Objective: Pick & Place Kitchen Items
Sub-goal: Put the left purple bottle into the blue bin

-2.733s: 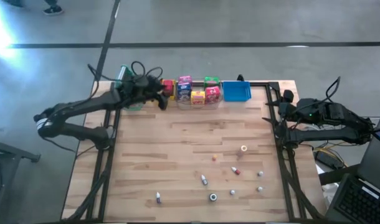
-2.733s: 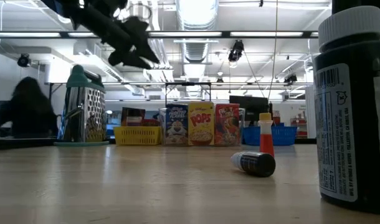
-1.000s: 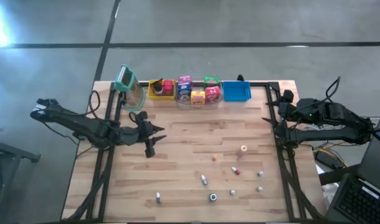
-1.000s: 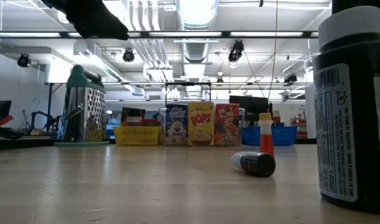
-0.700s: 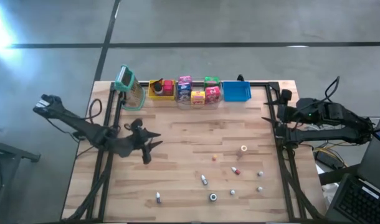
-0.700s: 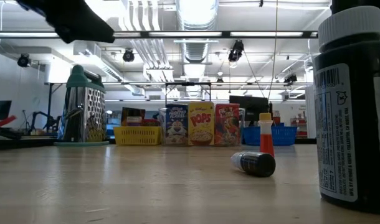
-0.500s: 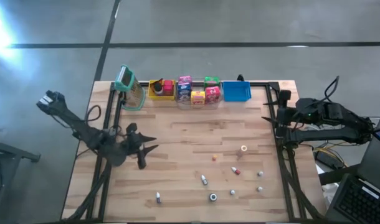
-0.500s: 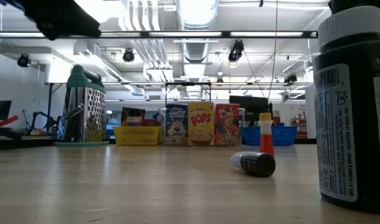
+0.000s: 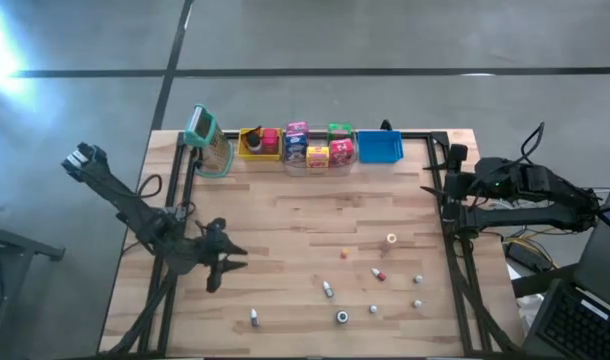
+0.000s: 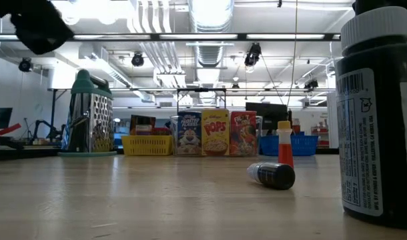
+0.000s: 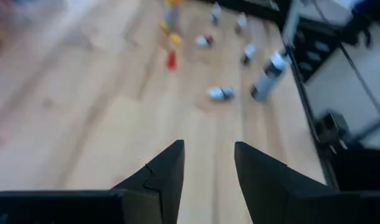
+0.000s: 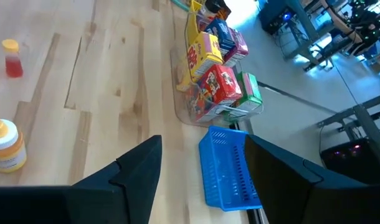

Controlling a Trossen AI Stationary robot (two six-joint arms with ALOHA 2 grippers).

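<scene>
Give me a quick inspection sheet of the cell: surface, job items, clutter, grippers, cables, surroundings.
Surface: wooden table, bare at its middle.
Job's things: small bottles loose at the near right; cereal boxes in the clear bin; yellow bin partly filled; blue bin looks empty.
Clutter: box grater at the far left corner.
Grippers: left gripper open, empty, over the near left; right gripper open, empty, at the right edge.
Cables: a bundle beside the right arm.
Surroundings: grey floor; no person seen.
</scene>
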